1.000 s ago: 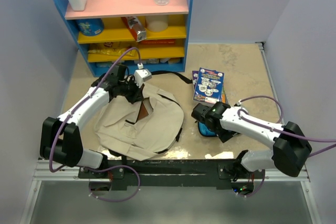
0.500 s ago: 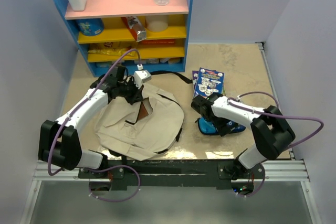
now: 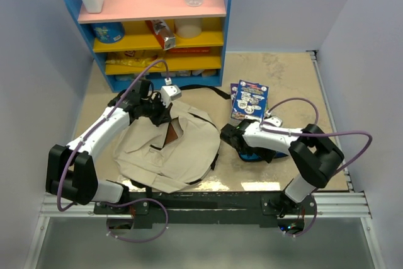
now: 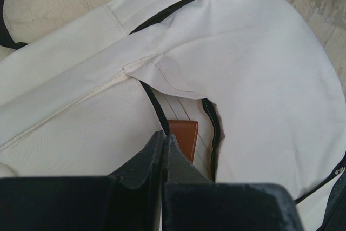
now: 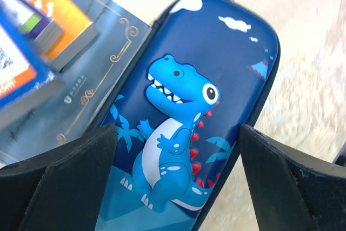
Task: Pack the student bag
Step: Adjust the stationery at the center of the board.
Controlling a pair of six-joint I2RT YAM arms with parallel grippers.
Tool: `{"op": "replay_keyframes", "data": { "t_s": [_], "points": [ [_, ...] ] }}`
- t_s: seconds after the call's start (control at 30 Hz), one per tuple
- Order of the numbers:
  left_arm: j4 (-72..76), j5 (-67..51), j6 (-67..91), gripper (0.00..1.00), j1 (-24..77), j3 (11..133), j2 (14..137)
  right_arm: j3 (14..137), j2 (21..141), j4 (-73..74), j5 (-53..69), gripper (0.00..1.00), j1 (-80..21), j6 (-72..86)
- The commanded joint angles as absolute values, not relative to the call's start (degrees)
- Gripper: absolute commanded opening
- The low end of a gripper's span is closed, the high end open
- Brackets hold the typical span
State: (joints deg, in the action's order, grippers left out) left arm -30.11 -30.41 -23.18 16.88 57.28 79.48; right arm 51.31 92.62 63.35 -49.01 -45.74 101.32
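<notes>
The student bag (image 3: 170, 149) is a beige backpack lying flat at centre left, its black zipper parted near the top. My left gripper (image 3: 161, 113) is shut on the bag's edge at that zipper. In the left wrist view its tips (image 4: 164, 134) pinch the zipper line (image 4: 157, 106), beside a brown leather piece (image 4: 183, 136) inside the opening. My right gripper (image 3: 235, 138) is open over a blue dinosaur pencil case (image 3: 253, 154). In the right wrist view its fingers (image 5: 70, 177) stand either side of the case (image 5: 205, 79).
Picture books (image 3: 250, 100) lie stacked just behind the pencil case, their edge (image 5: 38, 41) next to my right gripper's left finger. A blue, pink and yellow shelf (image 3: 151, 4) with bottles and boxes stands at the back left. The bag's black strap (image 3: 204, 89) trails toward the books.
The right arm has folded in and its open gripper has lowered a little, over the pencil case. The left arm and the bag have not moved.
</notes>
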Motion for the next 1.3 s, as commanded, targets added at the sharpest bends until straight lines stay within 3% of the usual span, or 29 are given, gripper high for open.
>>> {"op": "replay_keyframes", "data": {
  "t_s": [0.0,0.47,0.6,0.73,0.87,1.03,1.27],
  "points": [
    [-30.8,-32.0,-24.1,0.00,16.5,58.2,77.8,51.6,97.9,38.9,-33.0,0.96,-53.7,89.8],
    [-31.6,-31.8,-23.6,0.00,16.4,59.4,77.8,48.6,86.6,23.6,-30.1,0.80,-67.1,78.6],
    [-31.9,-32.3,-23.3,0.00,16.4,59.9,78.0,48.7,80.3,27.0,-33.6,0.91,-67.0,77.9],
    [-32.3,-32.0,-23.2,0.00,16.5,60.5,78.0,41.2,69.3,28.8,-35.0,0.98,-67.0,82.3],
    [-32.3,-32.1,-22.9,0.00,16.5,60.8,78.0,33.3,57.3,27.9,-34.2,0.99,-67.0,86.2],
    [-32.4,-32.2,-23.0,0.00,16.5,60.9,78.0,32.6,56.2,36.4,-30.9,0.99,-67.0,91.0],
    [-32.8,-32.1,-22.9,0.00,16.5,60.8,77.7,27.3,59.4,29.4,-26.6,0.99,-67.0,95.5]
  ]
}}
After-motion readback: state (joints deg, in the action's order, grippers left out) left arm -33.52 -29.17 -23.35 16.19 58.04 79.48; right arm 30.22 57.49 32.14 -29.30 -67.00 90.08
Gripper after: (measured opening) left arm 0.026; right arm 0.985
